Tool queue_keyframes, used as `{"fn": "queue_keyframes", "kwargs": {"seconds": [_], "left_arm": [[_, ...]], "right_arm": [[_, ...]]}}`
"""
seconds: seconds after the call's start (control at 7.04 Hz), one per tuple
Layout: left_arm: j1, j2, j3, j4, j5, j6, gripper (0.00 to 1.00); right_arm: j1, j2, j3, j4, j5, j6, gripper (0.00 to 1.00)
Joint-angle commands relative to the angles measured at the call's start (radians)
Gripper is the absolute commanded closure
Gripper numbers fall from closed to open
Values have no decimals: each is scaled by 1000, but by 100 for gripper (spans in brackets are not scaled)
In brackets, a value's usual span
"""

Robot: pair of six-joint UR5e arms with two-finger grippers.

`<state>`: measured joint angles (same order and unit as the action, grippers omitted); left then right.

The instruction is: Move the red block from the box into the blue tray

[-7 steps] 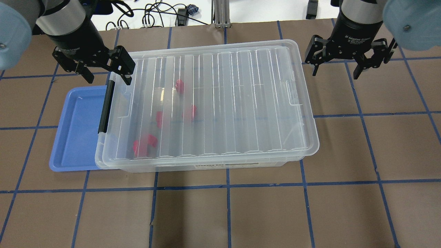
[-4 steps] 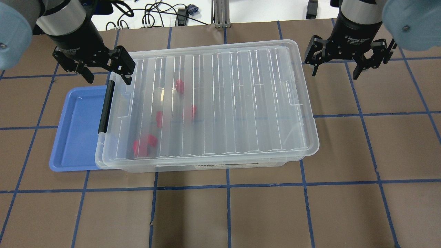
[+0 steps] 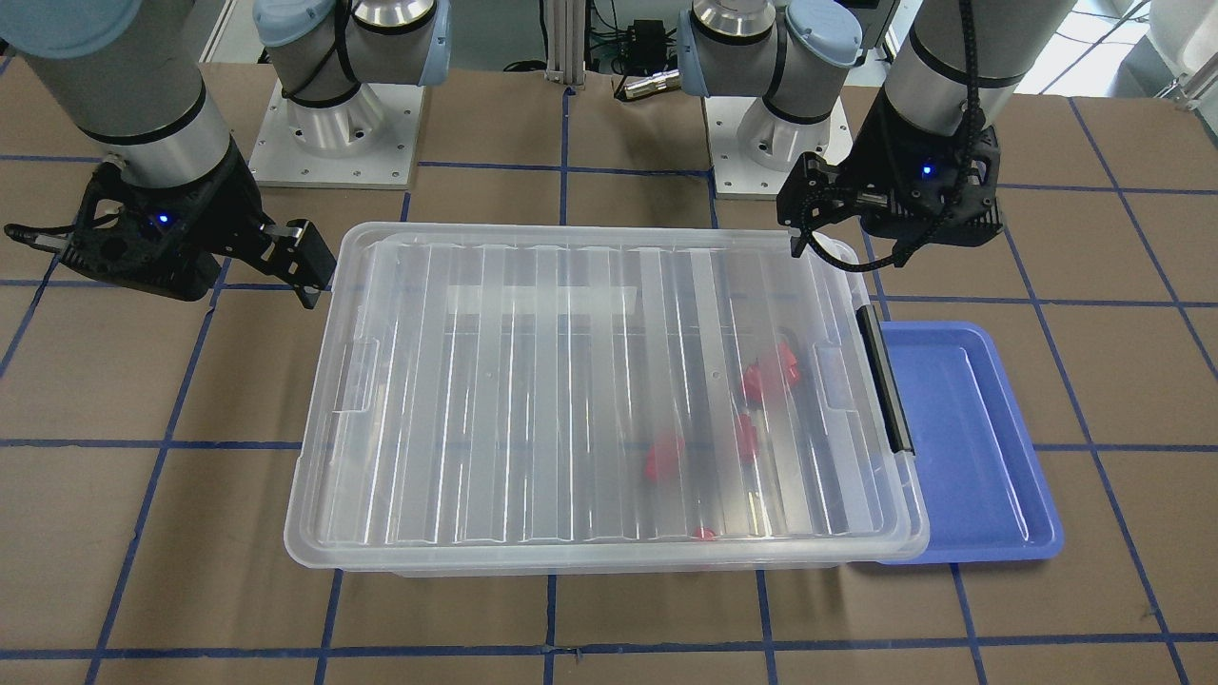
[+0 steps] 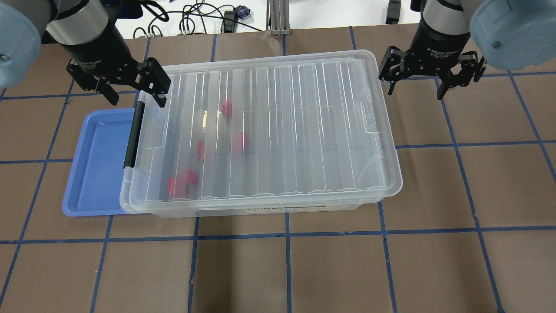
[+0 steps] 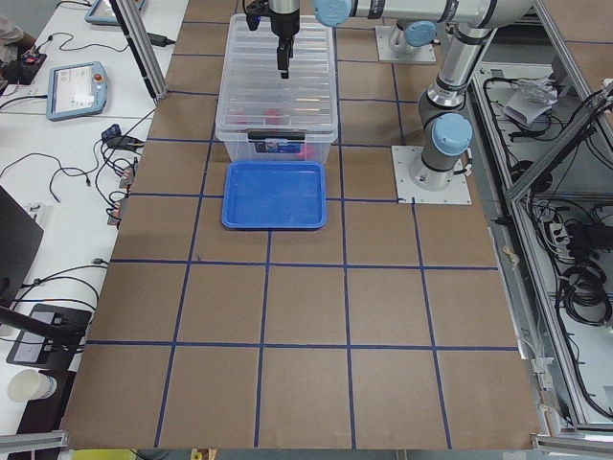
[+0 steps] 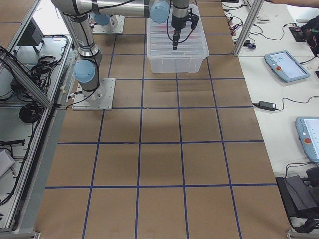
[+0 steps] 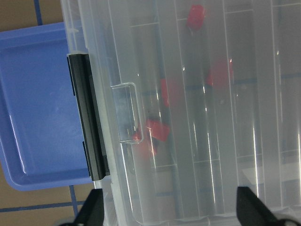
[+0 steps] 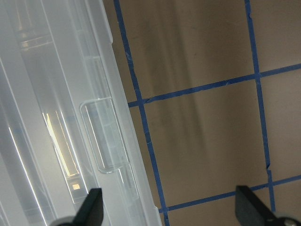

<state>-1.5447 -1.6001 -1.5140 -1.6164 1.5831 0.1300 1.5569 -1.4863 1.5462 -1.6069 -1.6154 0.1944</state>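
Where right wrist sees box (image 8: 56, 117) | left sees red block (image 7: 195, 16) | left tool (image 4: 137, 99), right tool (image 4: 415, 92) spread

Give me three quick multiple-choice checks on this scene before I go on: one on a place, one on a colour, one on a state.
1. Where does the blue tray lie?
A. beside the latch end of the box
B. inside the box
C. on top of the box

2. What colour is the latch bar?
A. white
B. black
C. red

3. How is the lid?
A. on the box
B. off, lying upside down
C. propped in the tray

Key:
1 A: the overhead and front views both show the tray next to the latch end.
2 B: the bar is black against the clear plastic.
3 A: the ribbed lid covers the box, and the red blocks show through it.
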Motion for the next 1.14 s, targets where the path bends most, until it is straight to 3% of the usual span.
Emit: {"fn": "queue_keyframes", "kwargs": {"seconds": [0.0,0.99], "left_arm": [[0,2,0,1,0,0,0],[0,-4,6,4,9,13,0]], "right_arm": [[0,4,2,4,-3,-6,0],[-9,3,3,4,-15,0,0]]}}
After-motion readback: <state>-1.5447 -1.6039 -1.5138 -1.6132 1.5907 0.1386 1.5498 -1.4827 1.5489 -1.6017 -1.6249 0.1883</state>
